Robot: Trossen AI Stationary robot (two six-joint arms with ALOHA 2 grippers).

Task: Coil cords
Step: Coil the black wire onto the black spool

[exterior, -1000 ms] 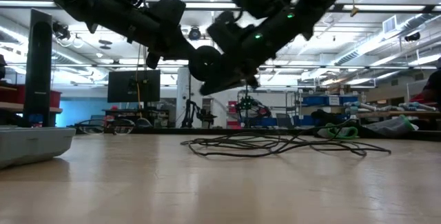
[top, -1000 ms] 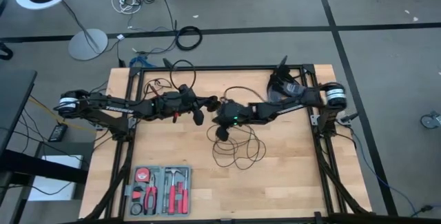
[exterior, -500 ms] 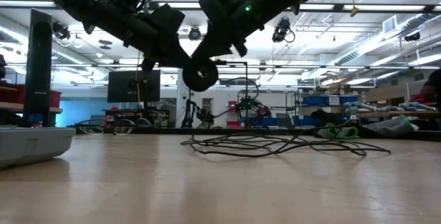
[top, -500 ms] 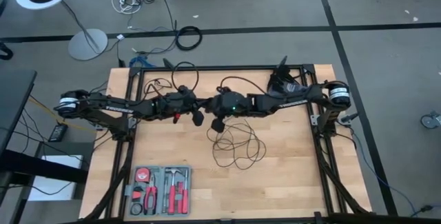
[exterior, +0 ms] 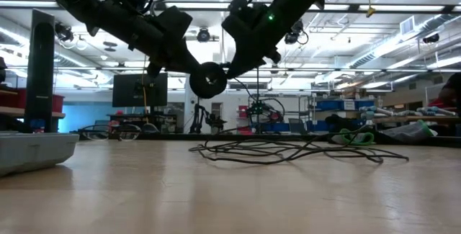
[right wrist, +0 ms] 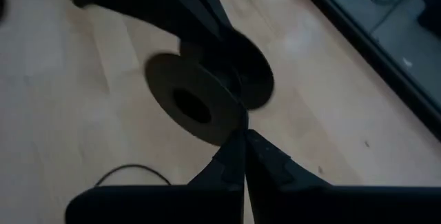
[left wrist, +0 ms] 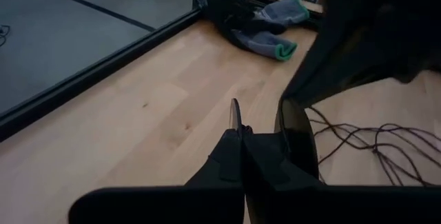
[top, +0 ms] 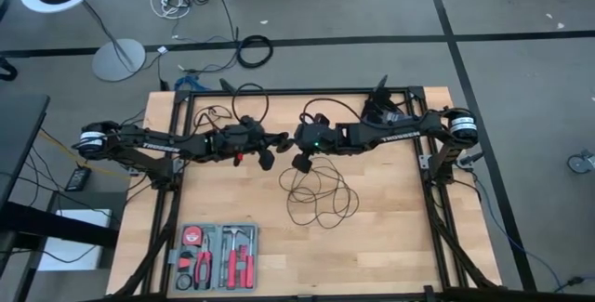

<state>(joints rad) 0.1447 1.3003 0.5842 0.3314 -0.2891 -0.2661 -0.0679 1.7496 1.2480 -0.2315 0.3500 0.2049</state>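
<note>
Since a second ago: we see the right gripper (top: 299, 150) has risen and moved toward the back of the table, beside the left gripper (top: 275, 144); both hang above the table (top: 390, 237), tips nearly meeting.
Left jaws: pressed together on the disc-shaped puck (exterior: 209, 80), as far as we can tell.
Right jaws: together, tip at the puck's rim; hold unclear.
Cord (top: 321, 195): loose loops lying on the table, below the grippers.
</note>
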